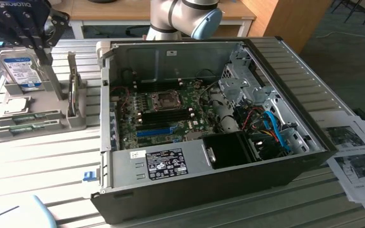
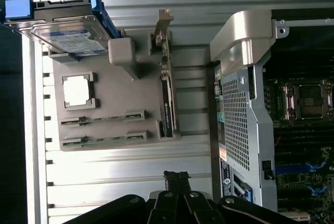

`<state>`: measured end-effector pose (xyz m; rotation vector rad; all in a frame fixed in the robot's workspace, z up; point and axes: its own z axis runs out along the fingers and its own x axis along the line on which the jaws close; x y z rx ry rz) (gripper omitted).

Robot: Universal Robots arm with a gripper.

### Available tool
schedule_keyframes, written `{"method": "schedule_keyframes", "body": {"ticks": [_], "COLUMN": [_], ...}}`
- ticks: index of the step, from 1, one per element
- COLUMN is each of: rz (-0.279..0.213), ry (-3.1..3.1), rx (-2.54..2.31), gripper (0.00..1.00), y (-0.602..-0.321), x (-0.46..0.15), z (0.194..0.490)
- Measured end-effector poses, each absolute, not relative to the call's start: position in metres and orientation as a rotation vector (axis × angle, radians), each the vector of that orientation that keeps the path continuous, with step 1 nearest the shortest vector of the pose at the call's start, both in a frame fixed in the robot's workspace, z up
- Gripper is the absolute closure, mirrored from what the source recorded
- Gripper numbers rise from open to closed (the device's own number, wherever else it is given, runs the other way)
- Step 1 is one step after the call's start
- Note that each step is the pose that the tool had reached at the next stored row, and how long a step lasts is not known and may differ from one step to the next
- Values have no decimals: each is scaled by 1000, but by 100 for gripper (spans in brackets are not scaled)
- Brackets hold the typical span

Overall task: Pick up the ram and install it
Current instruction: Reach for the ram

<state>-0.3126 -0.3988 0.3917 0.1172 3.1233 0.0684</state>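
Wrist view had the ram (image 2: pixel 103 116) lying flat in a grey holder (image 2: pixel 109 93) on the desk (image 2: pixel 130 172): two thin green strips, chips too small to make out. Fingers (image 2: pixel 172 179) were clenched on nothing, their base cut off by the frame.

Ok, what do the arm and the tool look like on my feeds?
The arm is silver-grey tubing with rounded joints, one of them closed by a light blue cap. The tool is black, built of linkage bars with silver pivot screws, and its body carries white ROBOTIQ lettering.
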Motion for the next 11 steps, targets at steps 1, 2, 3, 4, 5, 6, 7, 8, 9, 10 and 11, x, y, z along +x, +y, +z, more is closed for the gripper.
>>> {"method": "schedule_keyframes", "body": {"ticks": [1, 2, 3, 4, 5, 6, 7, 8, 9, 10, 11], "rz": [68, 69, 69, 68, 68, 68, 68, 68, 69, 68, 68], "ry": [3123, 3123, 3123, 3123, 3123, 3123, 3123, 3124, 3123, 3124, 3124], "rx": [117, 117, 117, 117, 117, 117, 117, 117, 117, 117, 117], "gripper": [91, 91, 91, 91, 91, 91, 91, 91, 91, 91, 91], "y": [-399, -399, -399, -399, -399, -399, -399, -399, -399, -399, -399], "x": [-315, -317, -319, -321, -323, -325, -327, -329, -331, -333, -335], "z": [392, 392, 392, 392, 392, 392, 392, 392, 392, 392, 392]}}
